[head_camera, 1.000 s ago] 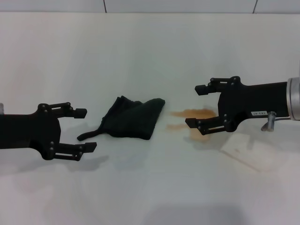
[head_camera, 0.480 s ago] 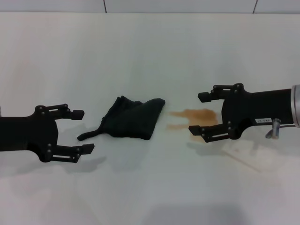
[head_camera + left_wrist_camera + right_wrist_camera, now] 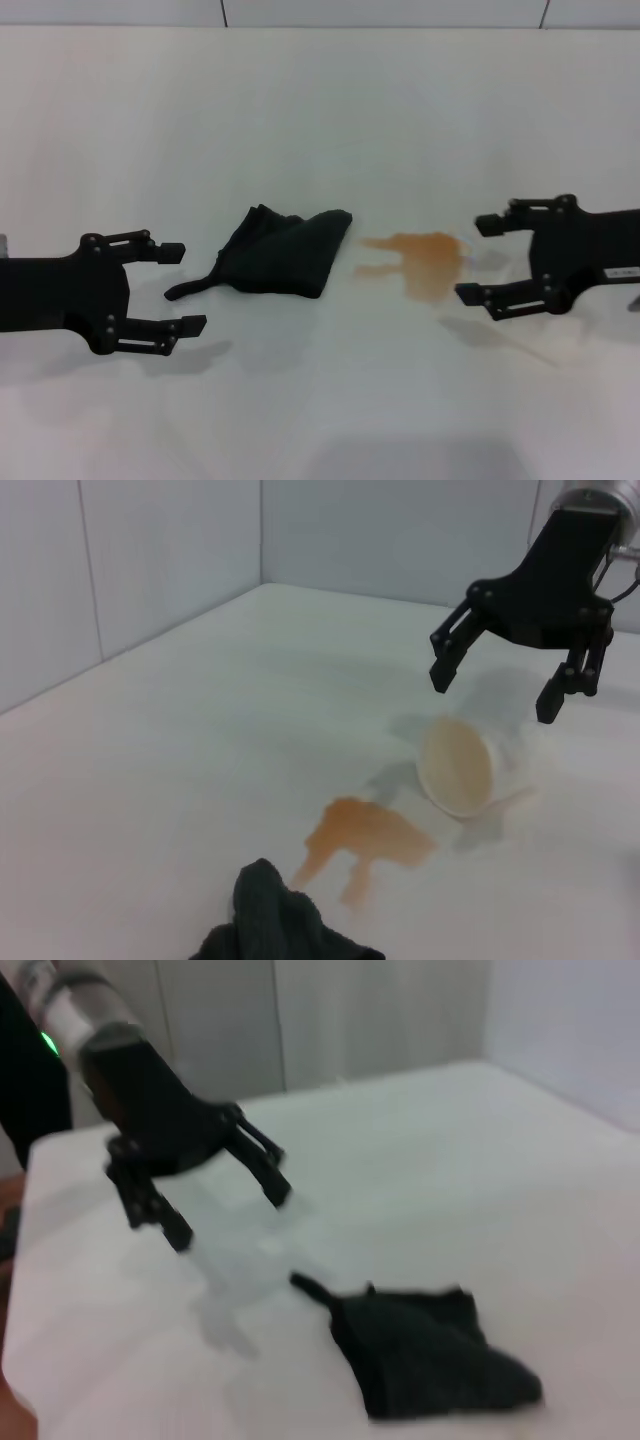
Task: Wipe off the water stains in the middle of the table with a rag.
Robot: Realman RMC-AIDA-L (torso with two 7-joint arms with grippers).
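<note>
Head view showed the rag (image 3: 280,254) lying rumpled on the table (image 3: 320,120), its thin tail pointing toward my left gripper (image 3: 184,286), which sat just beside it with fingers spread and holding nothing. The water stains (image 3: 420,258) — an orange-brown patch with two streaks reaching toward the rag — lay just past the cloth's far corner, apart from it by a narrow strip of bare table. My right gripper (image 3: 482,260) hung near the stain's other side, fingers also spread and empty. From the left wrist, a whitish cup (image 3: 458,768) lay tipped on its side next to the patch.

I judged the wiping not yet begun; the step in hand was moving my right gripper away from the rag. The next move called for my left fingers to close on the cloth's bulk — not only the tail — then drag it across the patch without nudging the cup.
</note>
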